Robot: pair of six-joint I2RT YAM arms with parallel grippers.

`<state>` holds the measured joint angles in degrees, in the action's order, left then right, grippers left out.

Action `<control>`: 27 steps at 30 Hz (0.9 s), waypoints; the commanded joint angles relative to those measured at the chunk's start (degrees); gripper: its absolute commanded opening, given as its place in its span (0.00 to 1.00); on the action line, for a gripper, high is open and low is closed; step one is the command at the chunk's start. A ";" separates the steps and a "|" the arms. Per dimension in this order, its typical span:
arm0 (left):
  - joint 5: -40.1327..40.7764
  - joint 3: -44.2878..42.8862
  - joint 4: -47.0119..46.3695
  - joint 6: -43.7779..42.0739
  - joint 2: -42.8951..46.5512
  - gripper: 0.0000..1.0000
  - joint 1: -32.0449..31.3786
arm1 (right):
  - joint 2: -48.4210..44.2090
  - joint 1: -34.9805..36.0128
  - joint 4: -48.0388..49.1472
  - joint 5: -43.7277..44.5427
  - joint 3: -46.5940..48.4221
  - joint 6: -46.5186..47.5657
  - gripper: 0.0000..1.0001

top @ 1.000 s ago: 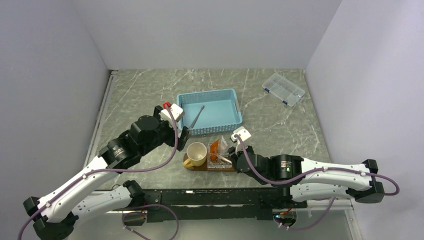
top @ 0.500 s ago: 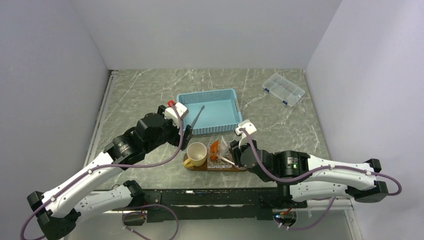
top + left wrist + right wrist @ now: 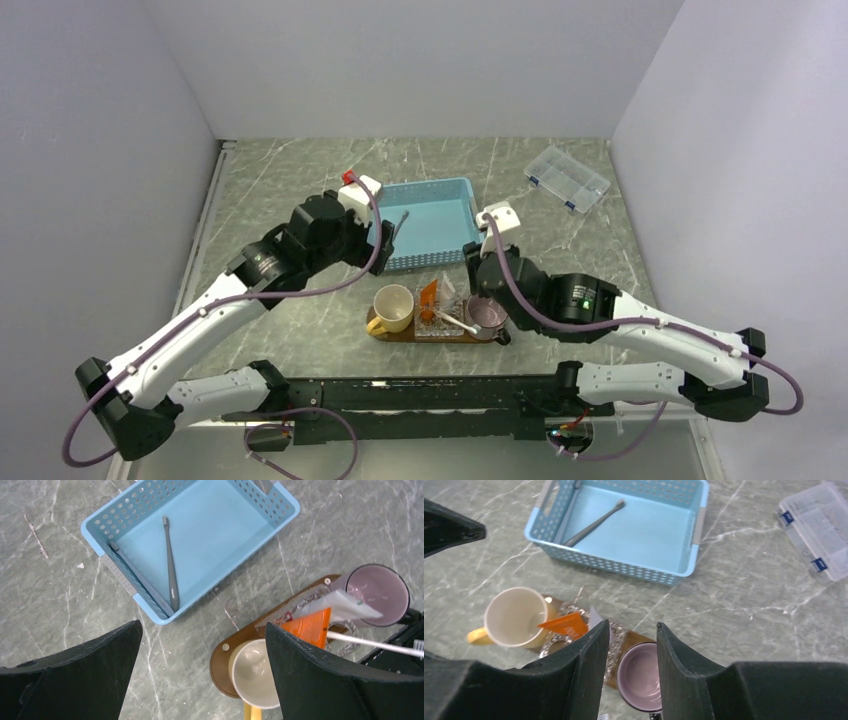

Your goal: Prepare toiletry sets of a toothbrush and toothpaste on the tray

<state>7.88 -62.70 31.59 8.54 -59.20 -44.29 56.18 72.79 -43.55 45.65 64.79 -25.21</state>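
Left wrist view: the left gripper [image 3: 202,626] is hanging with its fingers spread wide and empty. A grey toothbrush [image 3: 170,565] is lying in the blue basket [image 3: 97,535] at upper left. At lower right, the brown tray [image 3: 220,655] is carrying a cream cup [image 3: 255,675], a purple cup [image 3: 377,587], an orange toothpaste [image 3: 310,627], a silver toothpaste [image 3: 345,605] and a white toothbrush [image 3: 370,642].

Right wrist view: the right gripper [image 3: 630,626] is hovering part-spread above the purple cup, pinching nothing. A clear box [image 3: 819,540] is sitting at upper right.

Top view: the right arm [image 3: 640,325] is sitting higher in the frame than a second ago, uncovering the purple cup. The left arm [image 3: 200,320] is reaching nearer the basket, covering its left corner.
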 commanded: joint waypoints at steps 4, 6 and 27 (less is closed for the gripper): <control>-2.36 -9.23 1.64 5.53 -10.55 0.99 3.43 | 0.38 -8.49 0.17 -7.60 3.64 5.43 0.42; -2.19 -10.62 1.64 6.48 -13.96 0.99 4.21 | -0.01 -10.32 0.36 -9.17 3.52 5.76 0.42; -15.56 -31.99 10.10 2.39 -51.01 0.86 12.42 | -2.39 -22.28 2.63 -25.37 -2.09 9.24 0.44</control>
<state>-3.79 -89.43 38.59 12.64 -107.09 -32.25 55.18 51.29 -43.18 22.96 63.24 -17.45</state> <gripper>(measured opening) 0.880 0.439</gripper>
